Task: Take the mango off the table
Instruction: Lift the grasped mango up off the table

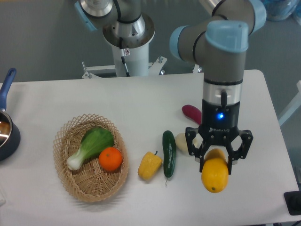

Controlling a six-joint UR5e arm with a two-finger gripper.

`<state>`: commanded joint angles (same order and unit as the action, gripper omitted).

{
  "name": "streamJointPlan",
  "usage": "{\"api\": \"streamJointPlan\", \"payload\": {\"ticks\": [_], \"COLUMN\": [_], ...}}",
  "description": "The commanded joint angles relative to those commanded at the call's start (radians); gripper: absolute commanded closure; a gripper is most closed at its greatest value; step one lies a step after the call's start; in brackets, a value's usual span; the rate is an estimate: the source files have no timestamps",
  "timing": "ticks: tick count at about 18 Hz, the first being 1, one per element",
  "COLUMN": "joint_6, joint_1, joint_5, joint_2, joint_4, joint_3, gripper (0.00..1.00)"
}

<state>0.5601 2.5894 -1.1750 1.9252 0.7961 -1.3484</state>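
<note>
At the far left edge sits a dark pot (6, 134) with a blue handle, well away from your work; leave it out of your reckoning. Next along the counter (117, 101) stands a wicker basket (90, 157) holding a leafy green (91, 146) and an orange (110, 158), and to its right lie a yellow bell pepper (149, 165) and a cucumber (169, 153), the two just beside each other. Beyond the cucumber a pale item (182, 141) and a reddish one (192, 113) are partly hidden by the arm. At the right, your pincer (217, 157) is clamped on the mango (214, 173), its fingers bearing on the fruit's upper end while most of the glossy yellow body hangs below them. The mango looks clear of the counter, so the lift appears largely made. To finish well, hold the squeeze steady and rise straight and slowly: the skin is smooth and the grip sits high, so a jerk or sideways swing could let it slip out.
</note>
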Motion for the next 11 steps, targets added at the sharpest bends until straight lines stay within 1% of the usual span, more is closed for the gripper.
{"api": "streamJointPlan", "payload": {"ticks": [6, 9, 11], "joint_6": [-0.037, -0.04, -0.039], "joint_1": [-0.009, -0.02, -0.022], "joint_5": [0.009, 0.012, 0.012], "joint_2": [-0.022, -0.034, -0.034], "joint_4": [0.0, 0.0, 0.0], "joint_3": [0.0, -0.018, -0.018], "gripper": [0.68, 0.68, 0.68]}}
